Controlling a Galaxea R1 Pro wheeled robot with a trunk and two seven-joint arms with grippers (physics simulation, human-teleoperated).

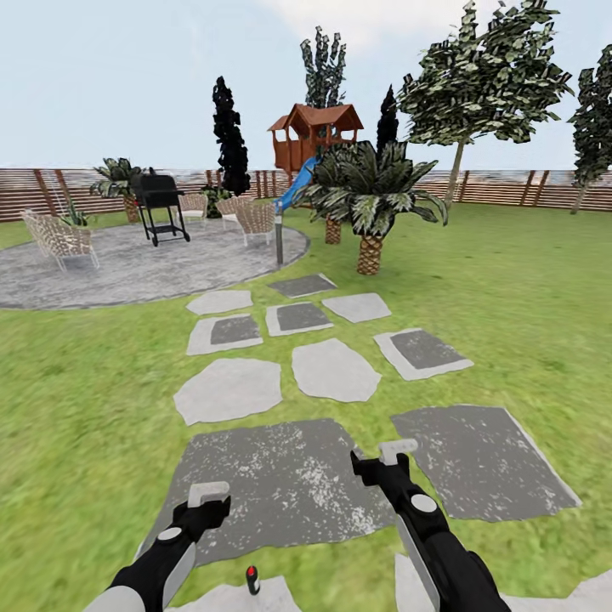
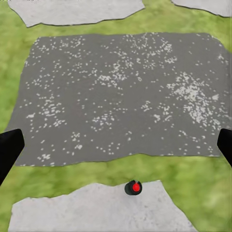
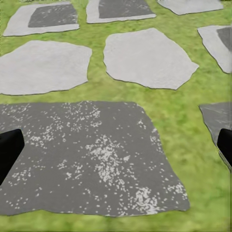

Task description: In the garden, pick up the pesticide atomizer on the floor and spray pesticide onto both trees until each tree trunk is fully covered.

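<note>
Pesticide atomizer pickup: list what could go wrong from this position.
1. The pesticide atomizer stands upright, small and slim, at the edge of a pale paving slab; a finger nudging it could tip it over.
2. It sits very near the robot, between the arms and behind both the left gripper and the right gripper, so reaching it likely needs an awkward pull-back.
3. Both grippers hang open over the dark slab, not over the bottle.

— Where's the pesticide atomizer (image 1: pixel 252 580)?
— Down low between the two arms: a small, slim dark bottle with a red top, standing upright at the edge of a pale paving slab (image 1: pixel 255 599). From the left wrist its red cap (image 2: pixel 136 186) faces the camera.
— And the trees?
— A leafy tree (image 1: pixel 489 81) with a slim pale trunk (image 1: pixel 456 174) stands far off by the fence (image 1: pixel 510 189).
</note>
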